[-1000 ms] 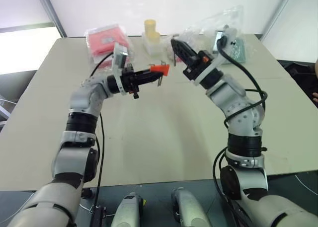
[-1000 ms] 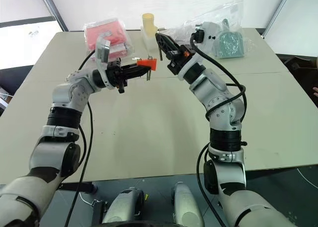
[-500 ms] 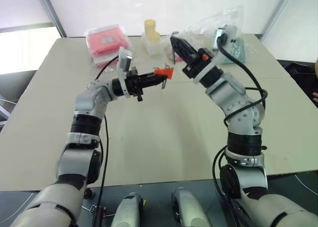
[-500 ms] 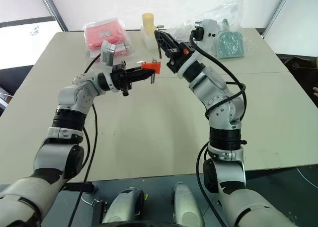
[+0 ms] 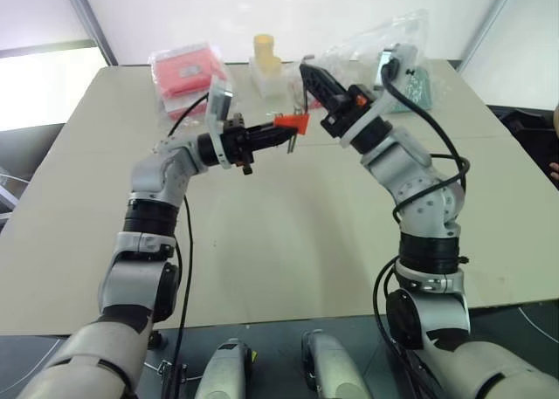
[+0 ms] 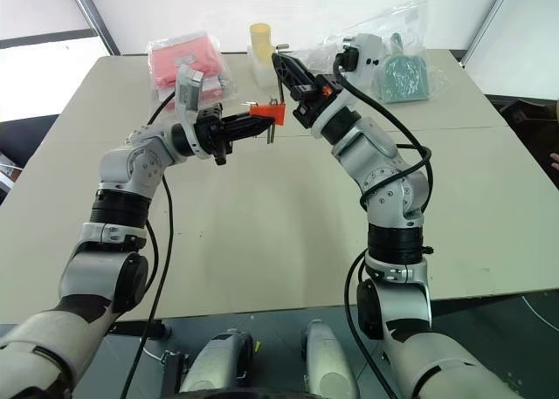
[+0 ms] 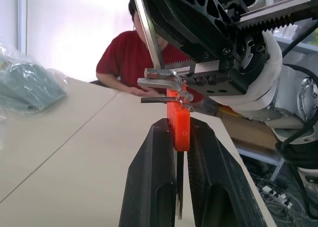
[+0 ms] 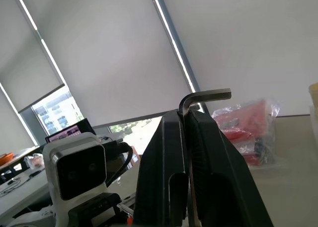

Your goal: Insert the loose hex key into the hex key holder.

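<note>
Pincers [image 7: 180, 137], two: one hex key holder [image 7: 178, 121], one loose hex key [image 8: 191, 102].

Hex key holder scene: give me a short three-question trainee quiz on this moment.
1. True or false: the left tool is shut on the hex key holder.
2. What does the right tool grip?
   A. a red packet
   B. the loose hex key
   C. nothing
3. Fill in: the holder is held ____ the table, not lying on it.

Key: 1 true; 2 B; 3 above.
</note>
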Controlling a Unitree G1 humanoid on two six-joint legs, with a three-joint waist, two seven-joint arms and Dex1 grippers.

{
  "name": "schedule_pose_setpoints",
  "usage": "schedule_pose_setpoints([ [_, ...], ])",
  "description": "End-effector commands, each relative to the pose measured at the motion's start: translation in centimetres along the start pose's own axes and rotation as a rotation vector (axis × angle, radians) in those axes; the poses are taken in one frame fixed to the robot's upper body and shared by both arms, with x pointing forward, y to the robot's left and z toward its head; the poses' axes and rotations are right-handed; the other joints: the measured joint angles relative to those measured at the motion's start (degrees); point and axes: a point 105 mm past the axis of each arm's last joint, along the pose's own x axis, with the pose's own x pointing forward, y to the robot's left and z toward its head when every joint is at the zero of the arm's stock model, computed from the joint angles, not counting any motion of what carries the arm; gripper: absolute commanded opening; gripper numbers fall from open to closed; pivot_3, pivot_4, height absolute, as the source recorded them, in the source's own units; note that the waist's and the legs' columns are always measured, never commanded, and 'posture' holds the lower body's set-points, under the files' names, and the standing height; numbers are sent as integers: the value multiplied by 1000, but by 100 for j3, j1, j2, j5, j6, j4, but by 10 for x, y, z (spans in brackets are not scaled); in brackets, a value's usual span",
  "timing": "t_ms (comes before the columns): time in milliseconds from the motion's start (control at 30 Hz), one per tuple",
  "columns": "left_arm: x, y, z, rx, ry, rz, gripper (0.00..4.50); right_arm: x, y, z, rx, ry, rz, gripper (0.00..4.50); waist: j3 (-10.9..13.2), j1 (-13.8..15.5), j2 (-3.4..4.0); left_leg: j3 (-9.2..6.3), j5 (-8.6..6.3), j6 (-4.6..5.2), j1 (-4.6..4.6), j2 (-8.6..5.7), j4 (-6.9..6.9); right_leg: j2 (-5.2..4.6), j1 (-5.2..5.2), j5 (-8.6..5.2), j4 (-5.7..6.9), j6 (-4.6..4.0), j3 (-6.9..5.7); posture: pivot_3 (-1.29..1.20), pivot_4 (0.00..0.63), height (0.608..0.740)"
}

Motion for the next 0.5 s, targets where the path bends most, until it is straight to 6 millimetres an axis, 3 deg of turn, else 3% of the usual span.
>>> schedule_pose_setpoints([
  [33,2,-3,24,79,-48,-14,0,0,10,12,-23,-47,32,49,0,0,0,0,0,0,0,0,0,0,0,0,0,0,0,0,150,739],
  [500,3,1,22,86,-46,6,0,0,11,11,-21,-47,35,49,0,0,0,0,0,0,0,-1,0,0,0,0,0,0,0,0,150,739],
])
